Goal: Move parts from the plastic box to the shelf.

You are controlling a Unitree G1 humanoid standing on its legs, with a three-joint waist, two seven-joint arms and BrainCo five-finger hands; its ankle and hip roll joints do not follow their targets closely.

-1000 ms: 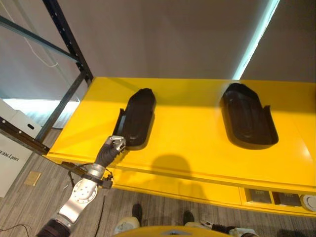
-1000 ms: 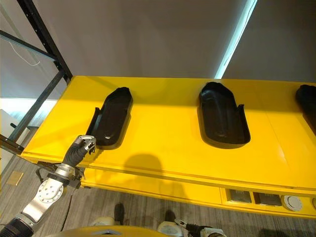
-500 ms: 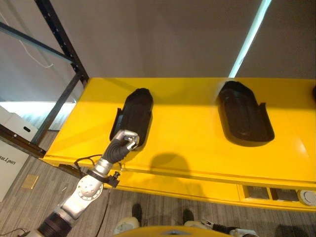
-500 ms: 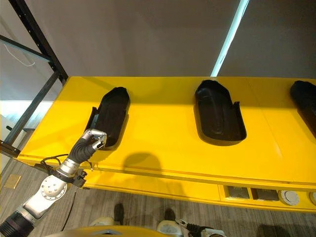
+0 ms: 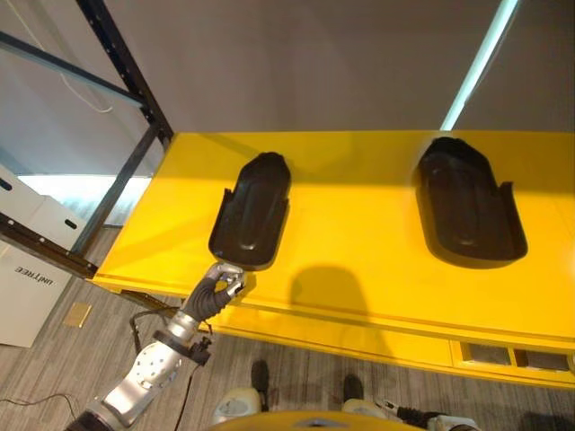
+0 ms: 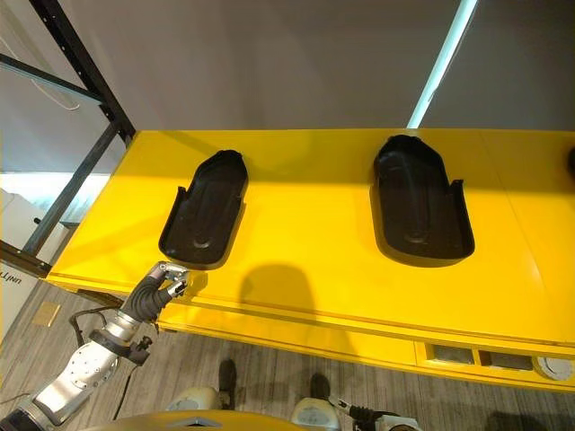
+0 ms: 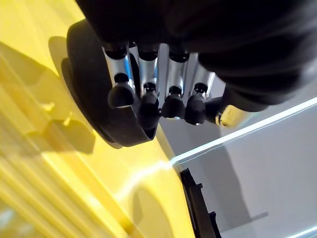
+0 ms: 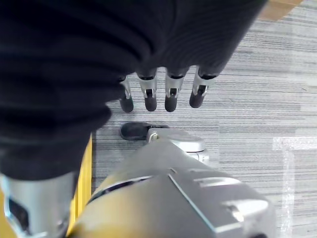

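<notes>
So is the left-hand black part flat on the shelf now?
Yes: the black part lies flat on the yellow shelf, left hand curled at its near end.

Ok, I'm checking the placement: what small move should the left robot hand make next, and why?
Probably draw back: the left robot hand is curled, empty, at the near end of the left black part, which already lies flat on the yellow shelf.

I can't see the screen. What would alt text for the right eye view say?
Two black moulded plastic parts, one on the left and one on the right, lie apart on a bright yellow shelf. The robot's left hand, fingers curled, sits at the shelf's front edge just below the left part, beside a black metal rack frame.
</notes>
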